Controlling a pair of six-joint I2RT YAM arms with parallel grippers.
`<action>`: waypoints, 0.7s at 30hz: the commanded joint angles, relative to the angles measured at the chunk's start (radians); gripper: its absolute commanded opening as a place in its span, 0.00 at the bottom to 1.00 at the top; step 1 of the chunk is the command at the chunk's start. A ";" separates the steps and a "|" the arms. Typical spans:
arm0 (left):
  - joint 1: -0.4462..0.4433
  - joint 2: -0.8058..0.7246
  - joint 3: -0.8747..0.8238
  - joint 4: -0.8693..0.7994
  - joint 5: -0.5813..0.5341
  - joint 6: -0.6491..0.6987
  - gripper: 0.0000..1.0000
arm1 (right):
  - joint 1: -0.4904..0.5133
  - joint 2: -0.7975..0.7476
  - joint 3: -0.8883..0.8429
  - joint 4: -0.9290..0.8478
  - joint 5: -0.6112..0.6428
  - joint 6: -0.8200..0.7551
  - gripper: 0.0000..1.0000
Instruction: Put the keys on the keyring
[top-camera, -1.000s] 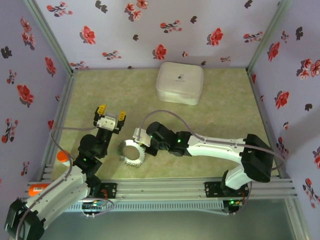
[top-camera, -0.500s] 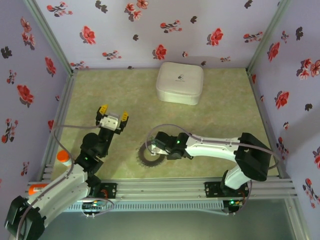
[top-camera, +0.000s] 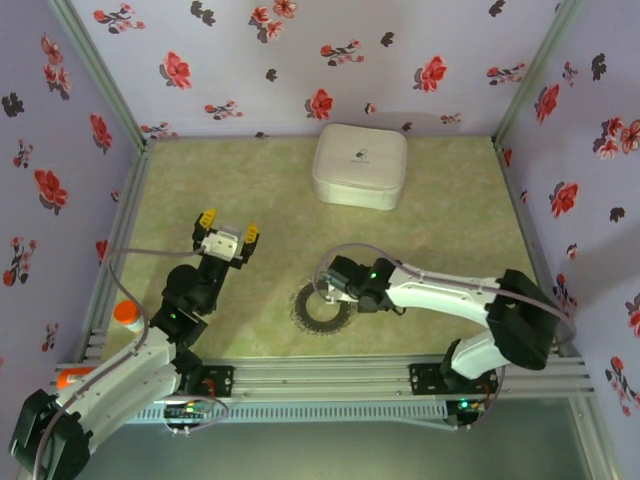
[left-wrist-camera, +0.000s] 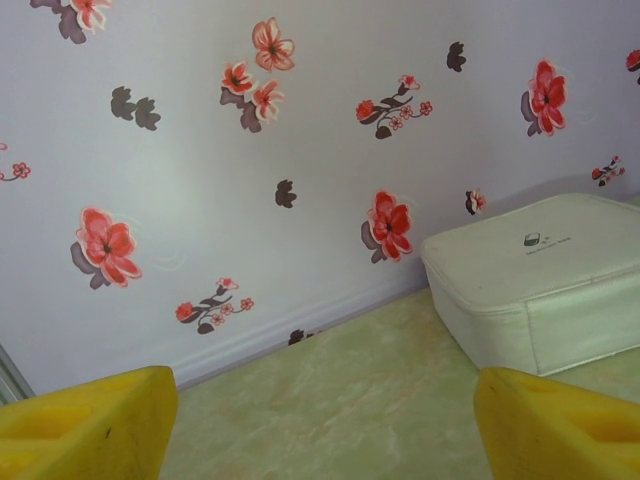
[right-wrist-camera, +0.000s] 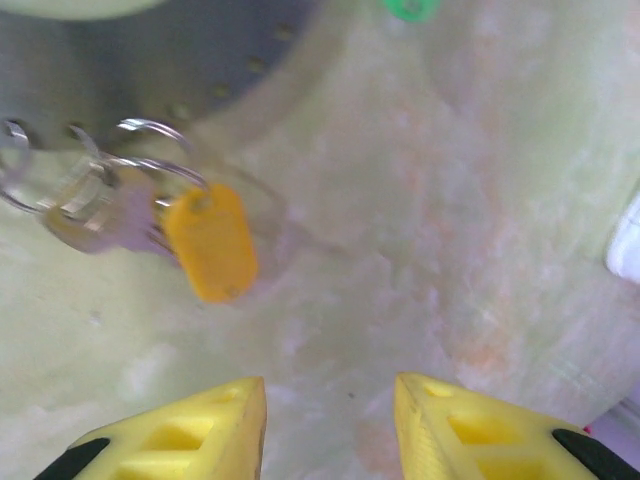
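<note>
- Top view: left gripper (top-camera: 228, 226) raised over the left part of the table (top-camera: 440, 200), yellow fingertips spread wide, nothing between them.
- Top view: right gripper (top-camera: 323, 290) stretched leftward and low, right at the far edge of the keyring (top-camera: 320, 309); from up here, cannot tell how far apart its fingers stand.
- Top view: keyring a dark toothed loop lying flat on the table, near the front rail and between the two arms; white box (top-camera: 360, 165) well apart from it at the back wall.
- Left wrist view: left gripper (left-wrist-camera: 320, 440) wide open, one yellow finger in each bottom corner, bare table (left-wrist-camera: 340, 400) between them, holding nothing; white box (left-wrist-camera: 540, 275) ahead to the right, against the flowered wall (left-wrist-camera: 250, 120).
- Right wrist view: right gripper (right-wrist-camera: 330, 430) partly open, a clear gap between the yellow fingers, gripping nothing.
- Right wrist view: yellow key (right-wrist-camera: 210, 240) flat on the table just beyond those fingers, thin wire rings at its head, beside the blurred grey band of the keyring (right-wrist-camera: 150, 60); whether threaded onto it, cannot tell.
- Right wrist view: green key (right-wrist-camera: 408, 8) cut off by the top edge, apart from the yellow one.
</note>
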 joint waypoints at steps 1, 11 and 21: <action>0.005 0.004 -0.005 0.007 0.002 0.020 0.80 | -0.070 -0.135 -0.008 0.077 0.024 0.032 0.41; 0.013 0.068 -0.002 -0.016 -0.039 0.014 0.82 | -0.524 -0.386 -0.224 0.708 -0.097 0.469 0.57; 0.251 0.208 0.019 -0.054 -0.087 -0.282 0.82 | -0.849 -0.231 -0.447 1.289 -0.078 0.583 0.62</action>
